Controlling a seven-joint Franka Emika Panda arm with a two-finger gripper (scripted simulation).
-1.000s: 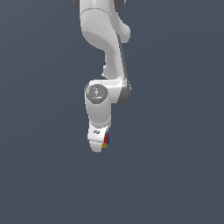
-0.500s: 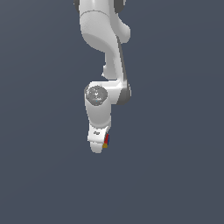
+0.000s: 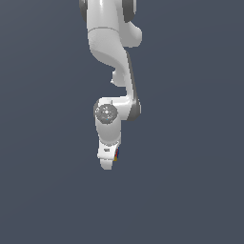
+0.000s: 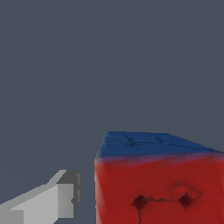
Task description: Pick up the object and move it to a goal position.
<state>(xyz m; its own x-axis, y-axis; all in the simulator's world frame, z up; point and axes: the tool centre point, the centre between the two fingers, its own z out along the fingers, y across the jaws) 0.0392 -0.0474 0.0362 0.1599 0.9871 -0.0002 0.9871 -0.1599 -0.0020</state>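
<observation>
Against a plain grey backdrop, the white arm (image 3: 114, 62) hung straight down with its gripper (image 3: 107, 159) at the lowest point. Tucked against the gripper's side toward the exterior view's right sat the object (image 3: 116, 154), a red and yellow sliver. From the wrist view its red, dotted face and blue side (image 4: 159, 183) filled the lower right of the frame just beside one grey finger (image 4: 48, 203); I could not tell whether the jaws clamped it.

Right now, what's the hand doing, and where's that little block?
Hand pointing down, grip state unclear. Block right at the fingertips; red and blue faces fill the lower right of the wrist view, one finger beside it. Nothing else in sight.
</observation>
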